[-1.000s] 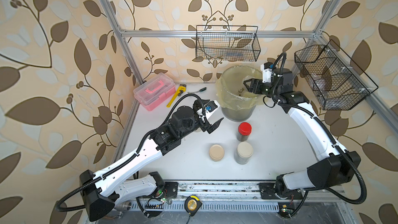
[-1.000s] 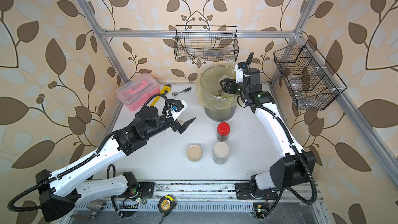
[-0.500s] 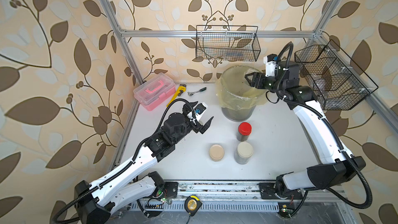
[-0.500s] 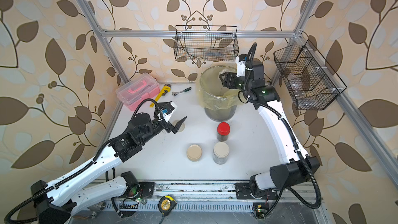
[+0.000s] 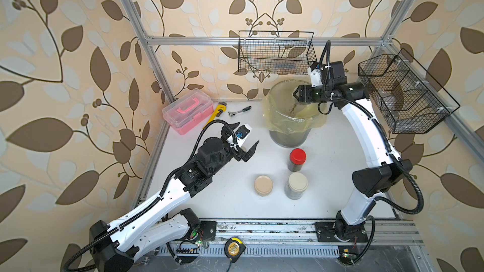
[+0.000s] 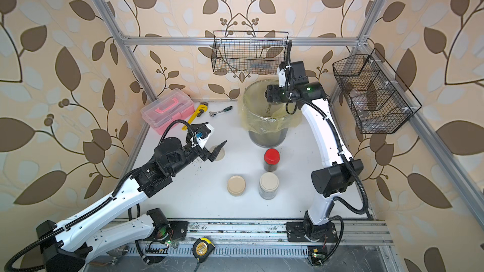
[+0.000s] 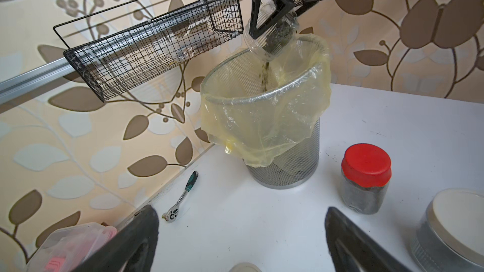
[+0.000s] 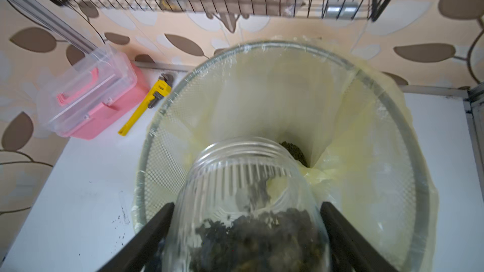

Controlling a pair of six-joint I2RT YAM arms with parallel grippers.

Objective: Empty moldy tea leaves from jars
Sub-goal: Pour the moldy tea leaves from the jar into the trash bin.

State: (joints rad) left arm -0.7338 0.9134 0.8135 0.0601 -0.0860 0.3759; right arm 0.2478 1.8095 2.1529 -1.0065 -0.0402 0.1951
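On the white table (image 5: 230, 205), back right: grey mesh bin (image 5: 288, 138) with yellowish liner, the biggest item. Pink toolbox (image 5: 187, 111) sits back left, well apart from the bin. The right gripper (image 8: 247, 205) is up over the bin mouth, pinching an open jar (image 8: 243, 168) by its sides. The jar is tipped mouth-down toward the liner. The left gripper (image 7: 242, 221) hovers high over the table, left of the bin, fingers spread wide and holding nothing. A loose beige lid (image 6: 220, 153) lies under it. Three capped jars stand in front of the bin. The red-lid jar (image 5: 297, 159) is nearest it, the beige-lid jar (image 5: 296, 185) just in front of that, and the second beige-lid jar (image 5: 263, 185) beside that one. A yellow pipe wrench (image 5: 217, 113) and a ratchet (image 5: 239, 111) lie between toolbox and bin. Tea leaves (image 8: 262, 239): a clump inside the tipped jar, a thin stream falling from its mouth in the left wrist view, and a small pile at the liner bottom. A few specks lie on the table.
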